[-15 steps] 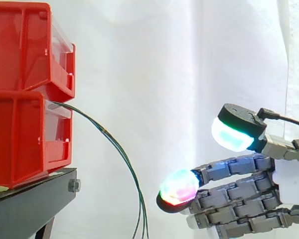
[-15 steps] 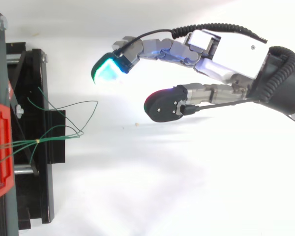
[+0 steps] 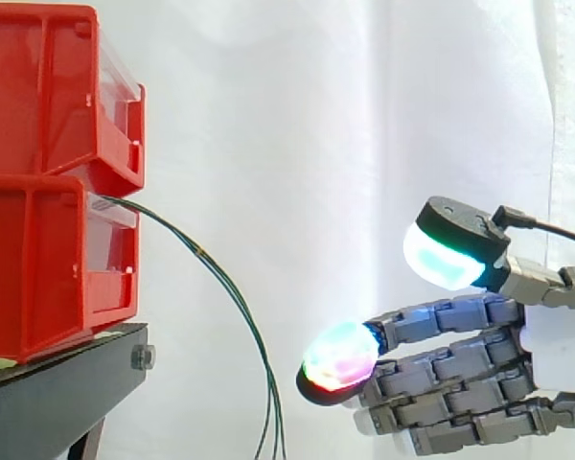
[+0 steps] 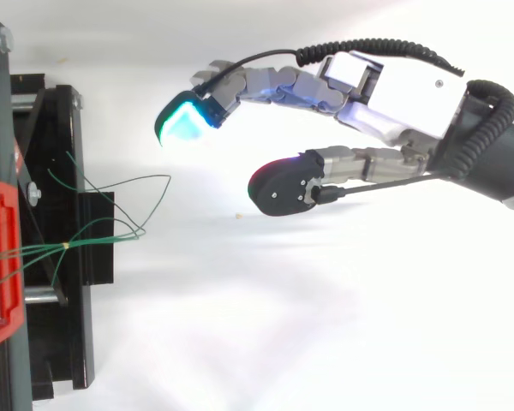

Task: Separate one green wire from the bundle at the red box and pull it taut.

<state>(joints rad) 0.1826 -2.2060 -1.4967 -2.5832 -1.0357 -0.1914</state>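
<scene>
So, nothing done yet. Hand (image 3: 450,369) open, fingers loose, holds nothing, near green wires (image 4: 103,241) w/o touching. Wires hang slack in bunch from lower red box (image 3: 38,259) on black stand (image 3: 67,383). Left: pick 1 wire, grab, pull tight.

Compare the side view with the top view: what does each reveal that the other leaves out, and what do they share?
Side view: the two red bins sit stacked on the black stand, and the green wires arch out of the lower one and hang down. Top view: the wires splay apart into separate loose ends. Both: the hand is open, its fingers short of the wires, touching none.
</scene>
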